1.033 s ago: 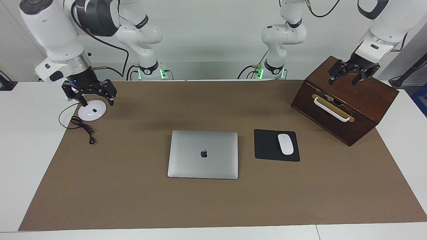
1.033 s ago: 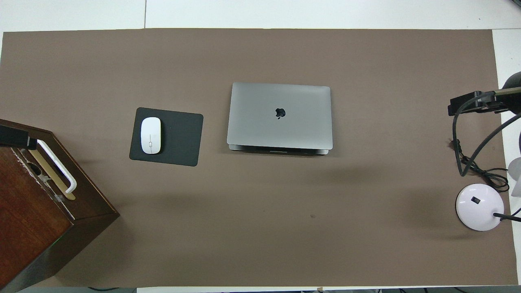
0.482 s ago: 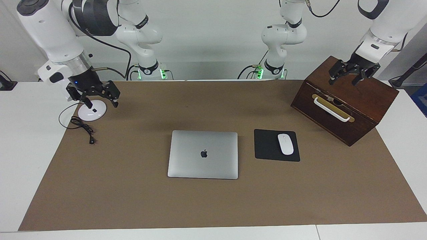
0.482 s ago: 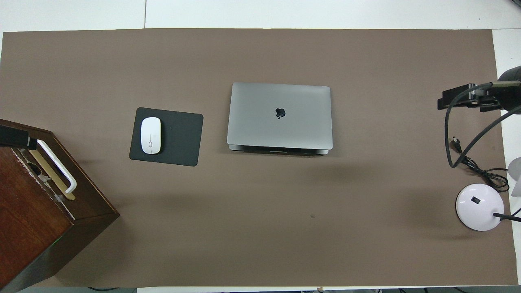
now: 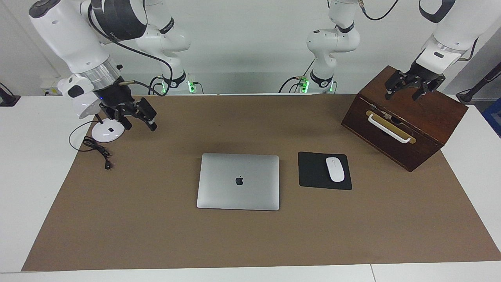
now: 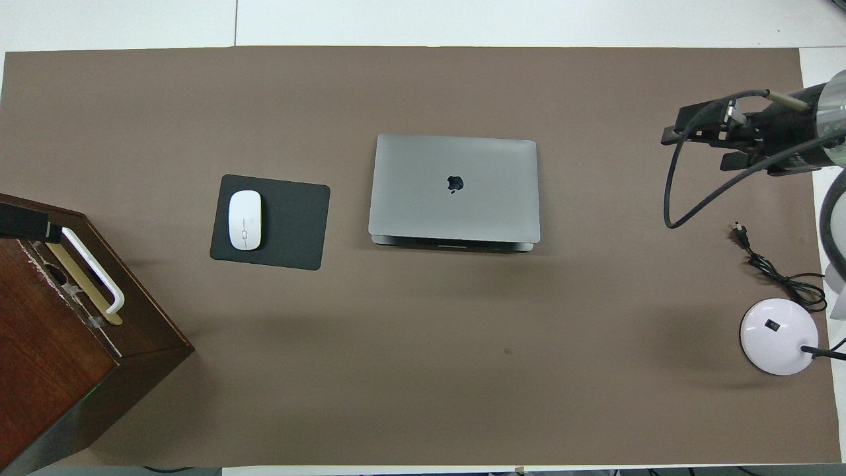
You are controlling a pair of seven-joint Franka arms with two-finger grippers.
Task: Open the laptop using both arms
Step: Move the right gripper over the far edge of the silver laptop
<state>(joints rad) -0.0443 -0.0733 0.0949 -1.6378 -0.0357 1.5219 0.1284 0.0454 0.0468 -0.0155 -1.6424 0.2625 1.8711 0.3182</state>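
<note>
The laptop (image 5: 238,181) (image 6: 454,188) lies shut and flat at the middle of the brown mat, silver lid up with the dark apple logo. My right gripper (image 5: 140,126) (image 6: 694,149) hangs open and empty above the mat, between the lamp base and the laptop, well apart from the laptop. Over the top of the wooden box, at the left arm's end of the table, my left gripper (image 5: 403,96) is open and holds nothing. In the overhead view only a dark tip of the left gripper (image 6: 23,228) shows.
A dark wooden box (image 5: 407,125) (image 6: 59,344) with a white handle stands at the left arm's end. Beside the laptop lies a black mouse pad (image 5: 313,172) (image 6: 291,225) with a white mouse (image 5: 335,169) (image 6: 244,220). A white lamp base (image 5: 107,132) (image 6: 778,336) and its cable (image 5: 98,150) sit at the right arm's end.
My right gripper has swung off the lamp base toward the middle of the table, closer to the laptop. The left gripper stays over the box. The laptop has not moved.
</note>
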